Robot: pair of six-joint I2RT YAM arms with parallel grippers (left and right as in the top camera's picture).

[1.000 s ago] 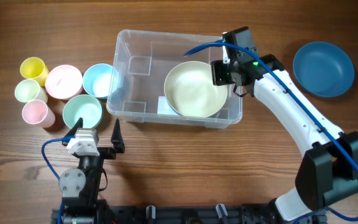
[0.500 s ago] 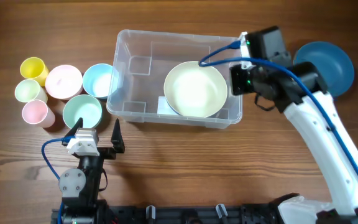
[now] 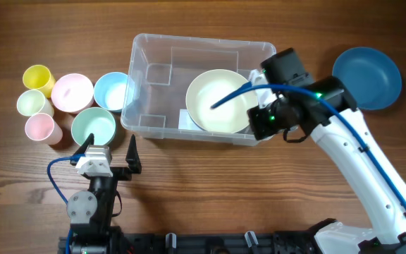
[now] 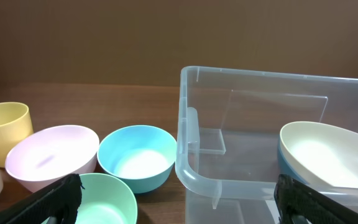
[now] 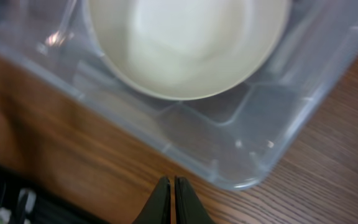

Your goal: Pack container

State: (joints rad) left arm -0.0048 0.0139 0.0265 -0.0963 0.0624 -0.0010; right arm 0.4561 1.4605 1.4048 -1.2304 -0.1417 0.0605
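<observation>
The clear container (image 3: 203, 38) stands at the table's middle, and a cream bowl (image 3: 220, 100) lies in its right half. My right gripper (image 3: 262, 125) hovers over the container's near right corner. In the right wrist view its fingers (image 5: 171, 186) are pressed together and empty, above bare wood just outside the container's corner (image 5: 241, 143), with the cream bowl (image 5: 185, 43) beyond. My left gripper (image 3: 109, 152) rests open near the front left. Its fingertips (image 4: 179, 211) frame a mint bowl (image 4: 104, 199) and the container's left wall (image 4: 191, 143).
Left of the container stand a yellow cup (image 3: 38, 77), a pink bowl (image 3: 72, 92), a light blue bowl (image 3: 113, 90), a mint bowl (image 3: 93, 127), a pale green cup (image 3: 31, 103) and a pink cup (image 3: 39, 127). A dark blue bowl (image 3: 366, 77) sits at the right.
My right gripper has closed and swung from the container's right rim, out to the right, then back to its near right corner. The left arm has not moved.
</observation>
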